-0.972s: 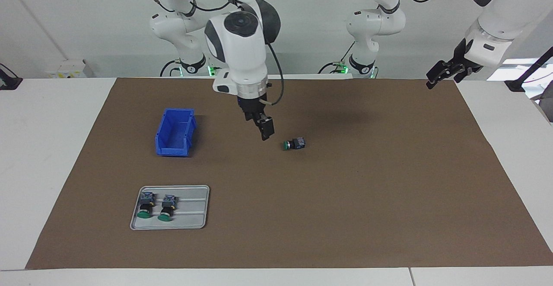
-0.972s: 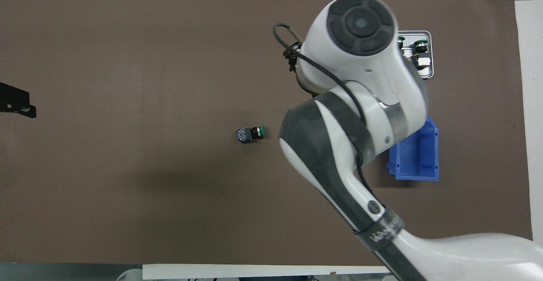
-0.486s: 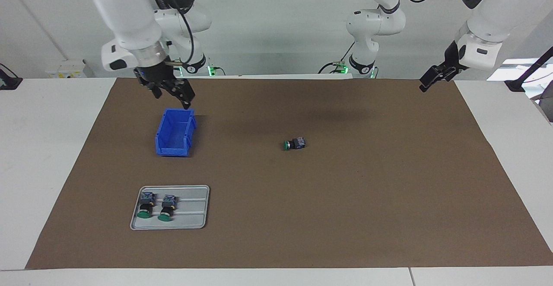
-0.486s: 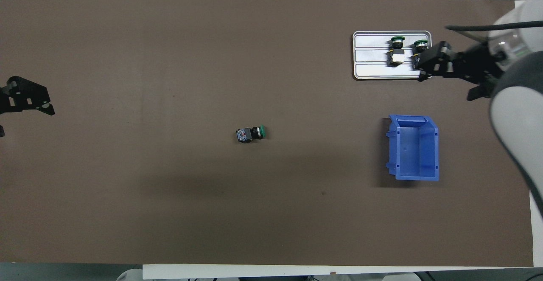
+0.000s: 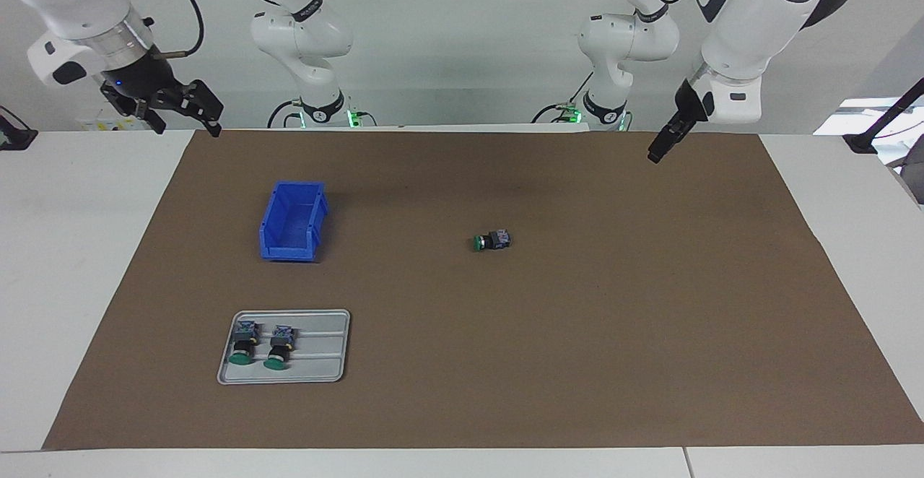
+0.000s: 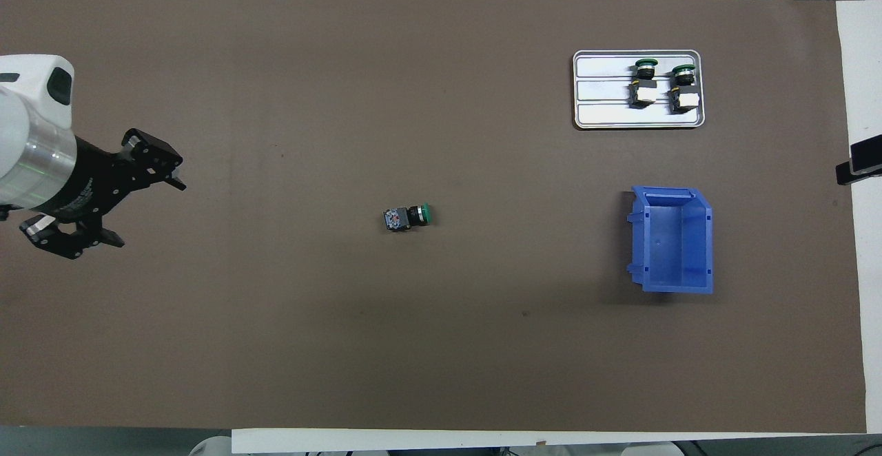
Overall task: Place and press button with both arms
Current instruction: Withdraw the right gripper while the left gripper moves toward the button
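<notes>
The button [image 5: 491, 240], with round green cap and boxy grey block, lies on its side mid-mat [image 5: 577, 362], well apart from the blue plastic bin [image 5: 292, 221]. Left gripper [image 6: 114, 201] hangs spread and empty; right gripper [image 5: 184, 106], too, holds nothing.

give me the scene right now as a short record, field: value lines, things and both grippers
loose button: small green-capped push-button switch lying on its side mid-mat, cap toward the right arm's end
mat: brown sheet covering the table
tray: grey metal tray holding two more green-capped buttons, toward the right arm's end
bin: blue plastic bin, nearer to the robots than the tray
left gripper: open, raised over the mat's edge at the left arm's end
right gripper: open, raised over the mat's edge at the right arm's end
</notes>
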`<action>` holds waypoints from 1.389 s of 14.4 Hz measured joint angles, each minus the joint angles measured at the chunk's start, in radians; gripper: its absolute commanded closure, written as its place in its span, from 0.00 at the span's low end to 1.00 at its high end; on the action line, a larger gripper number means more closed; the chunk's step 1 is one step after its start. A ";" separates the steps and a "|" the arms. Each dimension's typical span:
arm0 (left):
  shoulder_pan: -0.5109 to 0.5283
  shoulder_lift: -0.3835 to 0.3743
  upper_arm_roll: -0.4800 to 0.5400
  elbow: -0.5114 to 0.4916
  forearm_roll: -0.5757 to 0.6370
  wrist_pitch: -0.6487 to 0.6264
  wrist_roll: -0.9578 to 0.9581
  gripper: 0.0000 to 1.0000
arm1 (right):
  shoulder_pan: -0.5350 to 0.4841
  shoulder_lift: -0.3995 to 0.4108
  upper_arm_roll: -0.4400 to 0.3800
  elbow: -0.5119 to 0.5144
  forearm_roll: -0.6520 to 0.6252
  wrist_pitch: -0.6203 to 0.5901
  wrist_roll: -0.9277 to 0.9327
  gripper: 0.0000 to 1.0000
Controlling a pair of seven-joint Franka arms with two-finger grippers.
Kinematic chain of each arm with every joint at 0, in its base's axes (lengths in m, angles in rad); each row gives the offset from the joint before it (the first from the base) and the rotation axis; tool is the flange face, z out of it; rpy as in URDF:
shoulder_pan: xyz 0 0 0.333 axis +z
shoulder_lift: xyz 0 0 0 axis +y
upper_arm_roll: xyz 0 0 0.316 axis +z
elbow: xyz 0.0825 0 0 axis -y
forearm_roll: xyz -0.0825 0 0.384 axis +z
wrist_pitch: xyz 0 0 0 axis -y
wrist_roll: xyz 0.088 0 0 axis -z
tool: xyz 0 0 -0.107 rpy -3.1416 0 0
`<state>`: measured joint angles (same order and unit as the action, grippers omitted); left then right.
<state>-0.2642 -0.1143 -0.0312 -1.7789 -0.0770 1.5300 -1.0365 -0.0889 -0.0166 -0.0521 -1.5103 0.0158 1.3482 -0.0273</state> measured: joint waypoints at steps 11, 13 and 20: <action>-0.220 0.035 -0.006 -0.177 -0.047 0.310 -0.606 0.00 | 0.167 -0.005 -0.138 -0.007 -0.002 -0.018 0.000 0.00; -0.241 0.066 -0.006 -0.178 -0.047 0.332 -0.635 0.00 | 0.166 -0.006 -0.139 -0.014 -0.002 -0.019 0.000 0.00; -0.301 0.189 -0.006 -0.154 -0.039 0.438 -0.792 0.00 | 0.162 -0.010 -0.140 -0.027 -0.002 -0.019 0.000 0.00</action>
<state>-0.5652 0.0742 -0.0368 -1.9330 -0.1155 1.9676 -1.8288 0.0736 -0.0263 -0.1924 -1.5371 0.0141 1.3287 -0.0275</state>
